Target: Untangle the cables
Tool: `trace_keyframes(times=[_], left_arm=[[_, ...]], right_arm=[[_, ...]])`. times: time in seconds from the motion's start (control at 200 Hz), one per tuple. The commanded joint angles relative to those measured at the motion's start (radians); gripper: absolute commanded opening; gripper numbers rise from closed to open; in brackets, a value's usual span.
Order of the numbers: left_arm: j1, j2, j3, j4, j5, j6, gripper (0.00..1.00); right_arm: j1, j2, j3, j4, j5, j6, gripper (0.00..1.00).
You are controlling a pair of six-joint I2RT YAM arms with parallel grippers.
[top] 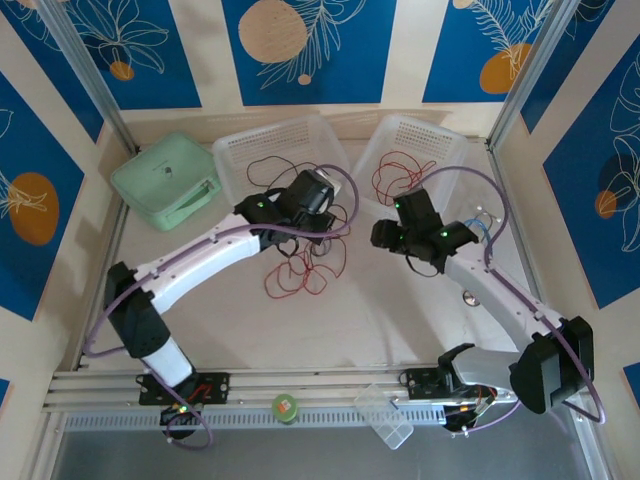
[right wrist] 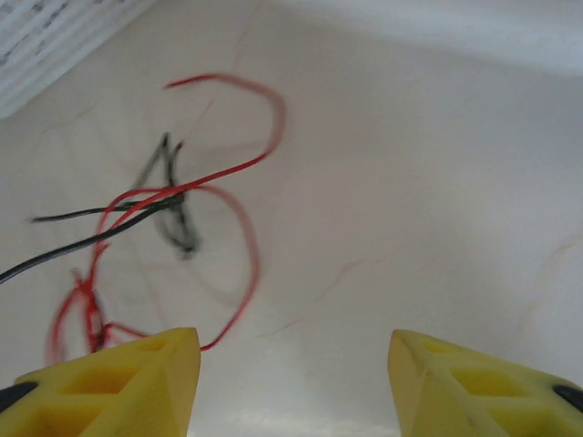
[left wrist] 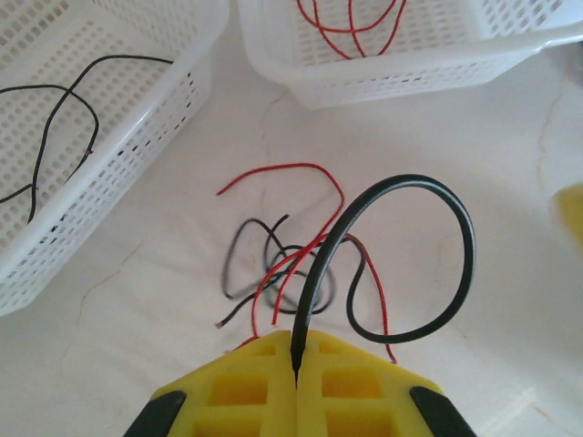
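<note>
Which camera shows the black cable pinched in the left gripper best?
Left wrist: the black cable loops, sharp, out of the shut left gripper. Top external shows the tangle small; right wrist, blurry black strands.

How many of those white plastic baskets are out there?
2, side by side at the back: the left basket holds a black cable, the right basket holds red cables.
</note>
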Motion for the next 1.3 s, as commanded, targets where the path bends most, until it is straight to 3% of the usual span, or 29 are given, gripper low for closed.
trace_keyframes(times=[0.0,0.11,0.285,0.55,0.74,0.9,1.035,1.171,1.296], left_arm=[[-0.007,-0.036,0.027,-0.049,0.039,-0.042,0.0],[-0.008,-0.058,0.078,-0.066,0.033,-0.051,0.0],[-0.007,-0.076,0.157,-0.07,0.057,-0.058,0.0],[-0.008,-0.07,0.261,-0.076,0.127,-0.068,0.0],[-0.007,-0.07,0.313,-0.094,0.153,-0.075,0.0],[-0.007,-0.073,0.353,-0.102,0.151,-0.069,0.0],[-0.005,-0.061,0.432,-0.144,0.068,-0.045,0.0],[-0.003,-0.04,0.513,-0.192,-0.03,-0.016,0.0],[0.002,-0.025,0.535,-0.203,-0.051,-0.008,0.0]], right_arm=[[0.057,0.001,-0.053,0.151,-0.14,0.098,0.59],[0.115,-0.01,-0.118,0.259,-0.151,0.119,0.62],[0.124,-0.063,-0.243,0.444,-0.176,0.173,0.65],[0.143,-0.027,-0.305,0.68,-0.104,-0.074,0.67],[0.143,0.05,-0.285,0.854,-0.036,-0.124,0.65],[0.144,0.192,-0.175,0.801,0.04,-0.083,0.51],[0.157,0.26,-0.178,0.79,0.053,-0.029,0.46],[0.161,0.247,-0.23,0.799,0.04,-0.002,0.46],[0.161,0.194,-0.261,0.786,0.007,-0.026,0.54]])
